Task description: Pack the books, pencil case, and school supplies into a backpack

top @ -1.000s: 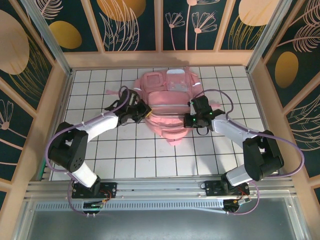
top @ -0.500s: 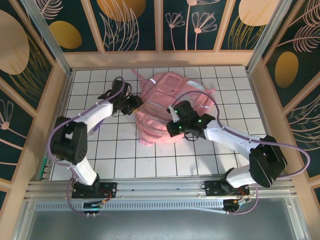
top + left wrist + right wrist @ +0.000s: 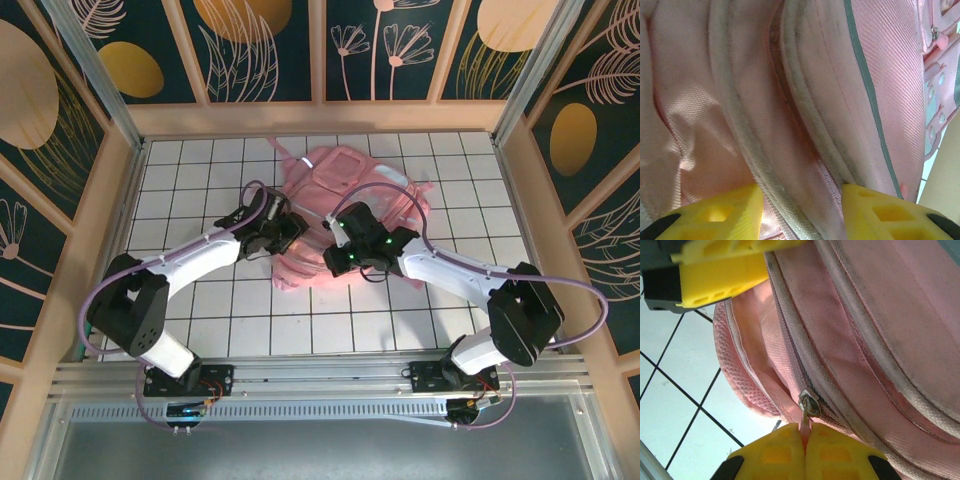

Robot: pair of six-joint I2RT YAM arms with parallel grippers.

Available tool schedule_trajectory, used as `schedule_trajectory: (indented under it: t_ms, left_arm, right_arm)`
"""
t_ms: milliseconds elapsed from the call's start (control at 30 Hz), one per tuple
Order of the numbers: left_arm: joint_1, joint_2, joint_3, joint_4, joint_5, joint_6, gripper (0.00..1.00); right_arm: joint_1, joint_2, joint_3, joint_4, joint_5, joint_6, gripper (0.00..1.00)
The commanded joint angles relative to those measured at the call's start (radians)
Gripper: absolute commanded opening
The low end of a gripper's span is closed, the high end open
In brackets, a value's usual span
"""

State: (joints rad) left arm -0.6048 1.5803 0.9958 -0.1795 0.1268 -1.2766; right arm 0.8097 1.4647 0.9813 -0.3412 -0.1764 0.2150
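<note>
While the backpack (image 3: 352, 200) lay on the white tiled bench (image 3: 200, 300), a little beyond the middle and with its rounded near end turned towards the arm bases, you had both arms reaching in on it from either side. A pink strap trailed off its far left corner onto the tiles.

Your left fingers (image 3: 284, 228) were at the left edge of the backpack. Through the left wrist camera, the two yellow tips stood on either side of a thick fold of pink fabric. A pale piped seam ran up between them and a grey stripe ran down to the right tip. The fabric filled the whole gap and touched both tips, which were still closing on the fold.

Your right fingers (image 3: 807, 442) were at the near edge of the backpack, just beside the left ones, and they showed as a dark head with a green light from above. In the right wrist view they were pressed together, pinching the pink tab of the zip pull (image 3: 809, 404). The metal slider sat just above the tips, on the zip line that curved round the bag's bulging end. Under that end, the bench tiles and their dark grid lines showed.
</note>
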Motion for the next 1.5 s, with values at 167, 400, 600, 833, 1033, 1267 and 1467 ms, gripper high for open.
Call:
schedule_trajectory:
  t_ms: [167, 400, 600, 833, 1033, 1267, 1467]
  left_arm:
    - [-0.041, -0.021, -0.101, 0.112, -0.106, -0.123, 0.0]
    - [-0.035, -0.052, 0.001, 0.028, -0.104, -0.046, 0.0]
    - [-0.026, -0.034, 0.012, 0.061, -0.023, -0.048, 0.0]
    - [0.001, -0.058, -0.001, 0.051, -0.015, -0.025, 0.0]
    - [0.007, -0.066, -0.016, 0.059, 0.009, -0.003, 0.0]
    - [0.005, -0.042, -0.017, 0.072, 0.081, 0.037, 0.0]
    - [0.005, -0.061, -0.075, 0.071, 0.108, 0.065, 0.0]
  right_arm:
    - [0.021, -0.001, 0.008, 0.054, 0.008, 0.009, 0.0]
    - [-0.1, -0.075, -0.16, 0.069, 0.047, 0.068, 0.0]
    - [-0.212, -0.147, -0.249, 0.078, 0.08, 0.062, 0.0]
    - [-0.295, -0.192, -0.314, 0.118, 0.188, 0.128, 0.0]
    - [-0.387, -0.196, -0.341, 0.205, 0.18, 0.124, 0.0]
    - [-0.501, -0.077, -0.255, 0.292, 0.152, 0.007, 0.0]
    - [-0.605, 0.083, -0.171, 0.358, 0.178, -0.028, 0.0]
